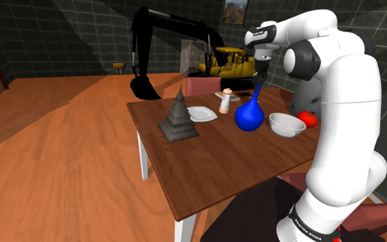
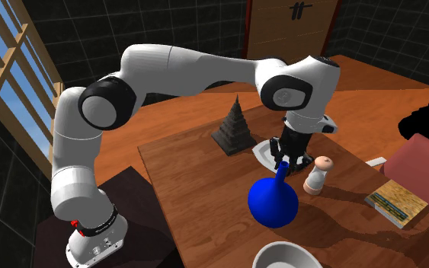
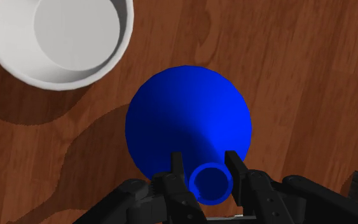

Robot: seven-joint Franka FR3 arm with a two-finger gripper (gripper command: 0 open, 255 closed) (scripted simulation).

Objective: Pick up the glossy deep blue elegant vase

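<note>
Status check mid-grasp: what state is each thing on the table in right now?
claw: shut on the neck of the blue vase.
blue vase: tilted, held by its neck.
white bowl: upright, empty.
white plate: lying flat, empty.
shaker: standing upright.
pagoda figure: standing upright.

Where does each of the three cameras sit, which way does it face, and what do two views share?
Shoulder view: beside the stand, looking down over the table toward the excavator; white arm on its right.
Second exterior view: high at the table's bowl end, facing a door; whole arm down to the gripper.
Wrist view: on the hand, looking down on the blue vase; black fingers clasp its neck.
Shared: all show vase and bowl.
</note>
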